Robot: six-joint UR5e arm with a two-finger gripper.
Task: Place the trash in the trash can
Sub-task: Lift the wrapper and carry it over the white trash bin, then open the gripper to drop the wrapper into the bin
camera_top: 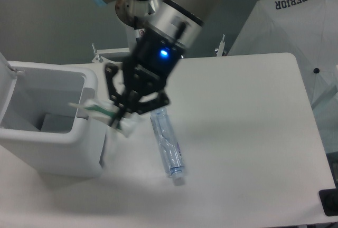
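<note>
Tool [119, 113]: clamped on the wrapper [100, 111], at the trash can's [53, 151] right rim.
Bottle [168, 143]: lying on the counter [248, 133], just right of the tool.

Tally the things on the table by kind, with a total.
Crushed clear plastic bottle with white cap, lying on the white table: 1
Crumpled clear-white wrapper with green mark, held in the tool at the bin's rim: 1
White rectangular plastic trash bin, lid open: 1
Total: 3
</note>
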